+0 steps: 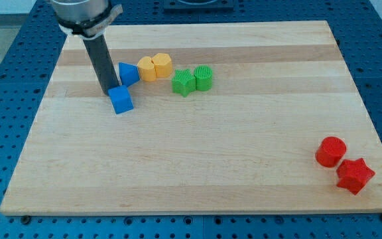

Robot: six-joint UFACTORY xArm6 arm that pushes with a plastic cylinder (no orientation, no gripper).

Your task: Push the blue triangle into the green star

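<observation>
The blue triangle lies on the wooden board in the upper left part. The green star sits to its right, with two yellow blocks between and above them. My tip is just left of the blue triangle, at its lower left, and touches or nearly touches the top left of a blue cube below the triangle.
A yellow block touches the triangle's right side, with a second yellow block beside it. A green cylinder stands against the star's right. A red cylinder and a red star sit at the lower right.
</observation>
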